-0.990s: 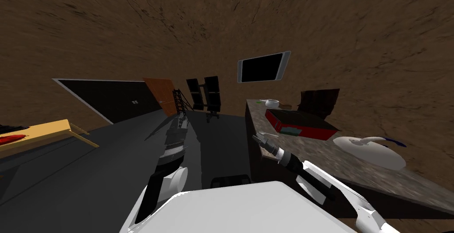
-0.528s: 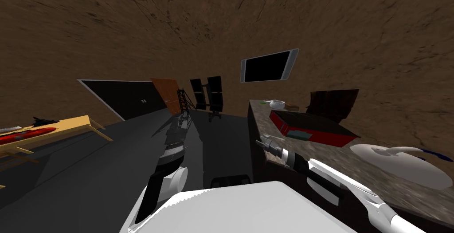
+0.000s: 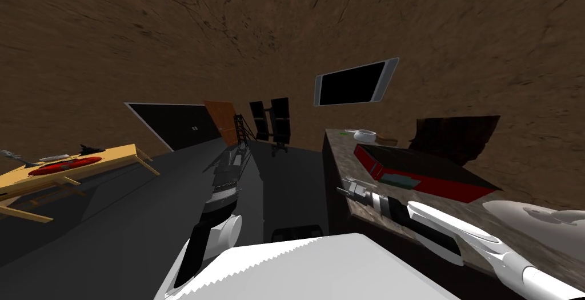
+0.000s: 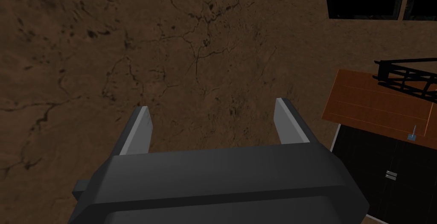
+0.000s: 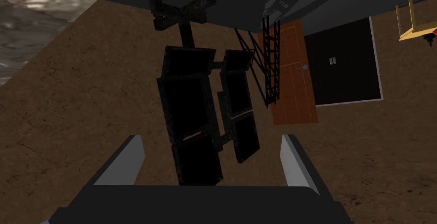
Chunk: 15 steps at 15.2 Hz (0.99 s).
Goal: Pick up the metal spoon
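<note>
Spoon: not clearly identifiable, maybe the grey sliver (image 3: 54, 157) on yellow table (image 3: 117, 156) well left of counter (image 3: 341, 154) | robot has turned left, table now fuller in view | left gripper (image 4: 211, 106), right gripper (image 5: 209, 142) spread, empty | still approaching.

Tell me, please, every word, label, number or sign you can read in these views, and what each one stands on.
No text can be read anywhere.
The red box on the counter has a greenish patch: too blurred to tell whether it carries writing.
The wall screen is plain black, with nothing on it.
</note>
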{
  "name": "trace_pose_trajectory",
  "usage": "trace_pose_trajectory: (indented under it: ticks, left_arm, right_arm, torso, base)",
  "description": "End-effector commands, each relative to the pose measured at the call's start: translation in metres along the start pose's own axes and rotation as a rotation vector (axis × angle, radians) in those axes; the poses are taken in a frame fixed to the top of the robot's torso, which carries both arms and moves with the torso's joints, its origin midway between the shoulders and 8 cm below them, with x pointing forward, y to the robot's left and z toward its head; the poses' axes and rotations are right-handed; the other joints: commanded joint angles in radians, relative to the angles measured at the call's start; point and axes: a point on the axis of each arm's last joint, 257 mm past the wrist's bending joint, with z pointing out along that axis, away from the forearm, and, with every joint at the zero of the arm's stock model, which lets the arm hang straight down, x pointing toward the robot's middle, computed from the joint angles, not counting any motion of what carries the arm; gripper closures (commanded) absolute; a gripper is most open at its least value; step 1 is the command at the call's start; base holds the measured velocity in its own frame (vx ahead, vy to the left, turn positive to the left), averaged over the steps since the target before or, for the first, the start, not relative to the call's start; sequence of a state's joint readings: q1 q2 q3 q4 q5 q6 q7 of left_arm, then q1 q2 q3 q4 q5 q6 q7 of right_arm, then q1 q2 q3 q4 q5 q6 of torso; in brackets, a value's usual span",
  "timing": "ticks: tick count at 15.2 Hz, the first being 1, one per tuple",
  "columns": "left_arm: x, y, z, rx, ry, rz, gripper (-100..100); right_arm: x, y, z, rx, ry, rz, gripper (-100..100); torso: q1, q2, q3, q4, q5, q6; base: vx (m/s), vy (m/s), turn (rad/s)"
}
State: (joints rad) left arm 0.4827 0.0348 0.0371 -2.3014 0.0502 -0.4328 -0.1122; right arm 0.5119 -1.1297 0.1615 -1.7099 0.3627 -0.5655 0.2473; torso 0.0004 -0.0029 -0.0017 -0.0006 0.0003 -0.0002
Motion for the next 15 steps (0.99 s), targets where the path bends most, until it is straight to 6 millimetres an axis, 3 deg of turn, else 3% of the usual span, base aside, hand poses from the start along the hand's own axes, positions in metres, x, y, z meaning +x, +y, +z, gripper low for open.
trace_pose_trajectory:
  ticks: [1,3,4,5,8,13,14,15]
  left_arm:
    - [0.000,0.000,0.000,0.000,0.000,0.000,0]
    - [0.000,0.000,0.000,0.000,0.000,0.000,0]
    - [0.000,0.000,0.000,0.000,0.000,0.000,0]
    - [0.000,0.000,0.000,0.000,0.000,0.000,0]
    - [0.000,0.000,0.000,0.000,0.000,0.000,0]
    - [0.000,0.000,0.000,0.000,0.000,0.000,0]
    - [0.000,0.000,0.000,0.000,0.000,0.000,0]
    - [0.000,0.000,0.000,0.000,0.000,0.000,0]
  right_arm:
    - [0.020,-0.017,-0.015,0.015,0.082,-0.061,-100]
    - [0.018,-0.020,-0.018,0.013,0.096,-0.077,-100]
    - [0.031,-0.033,-0.029,0.024,0.155,-0.118,-100]
    - [0.030,-0.035,-0.031,0.023,0.164,-0.128,-100]
    - [0.053,-0.059,-0.058,0.040,0.284,-0.209,-100]
    - [0.068,-0.089,-0.093,0.050,0.427,-0.309,-100]
    - [0.076,-0.100,-0.109,0.055,0.486,-0.341,-100]
    - [0.075,-0.101,-0.110,0.055,0.490,-0.346,-100]
  torso:
    - [0.000,0.000,0.000,0.000,0.000,0.000]
    - [0.000,-0.001,-0.001,0.000,0.000,0.000]
    - [0.000,0.000,0.000,0.000,0.000,0.000]
    - [0.000,0.000,0.000,0.000,0.000,0.000]
    - [0.000,-0.001,0.000,0.000,0.000,0.000]
    - [0.000,-0.001,-0.001,0.000,0.000,0.000]
    - [0.000,-0.001,-0.001,0.000,0.000,0.000]
    - [0.000,-0.002,-0.001,0.000,0.000,0.000]
  base:
    - [0.049,0.004,0.132]
    - [0.043,0.008,0.070]
    - [0.039,0.008,0.094]
    - [0.039,0.006,0.100]
    - [0.048,0.006,0.121]
    - [0.053,0.005,0.103]
    - [0.057,0.004,0.128]
    - [0.051,0.000,0.100]
